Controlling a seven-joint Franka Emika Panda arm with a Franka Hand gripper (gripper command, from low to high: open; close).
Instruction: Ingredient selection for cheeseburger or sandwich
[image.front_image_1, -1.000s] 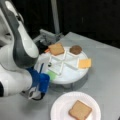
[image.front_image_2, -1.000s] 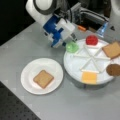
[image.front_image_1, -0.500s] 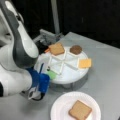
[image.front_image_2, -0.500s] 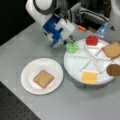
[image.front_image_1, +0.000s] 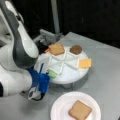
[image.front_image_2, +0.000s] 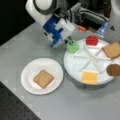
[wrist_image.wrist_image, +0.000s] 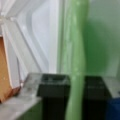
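My gripper is shut on the green disc at the sectioned white tray's left edge. In the wrist view the green disc stands edge-on between the two black fingers. In a front view the disc shows beside the blue gripper body. One toast square lies on the white paper plate, also seen in a front view. On the tray lie a second toast square, a red disc, a brown patty and the cheese square.
The tray stands raised above the grey table, with the plate close in front of it. A metal fixture with an orange piece sits behind the tray. The arm's white body fills a front view's left.
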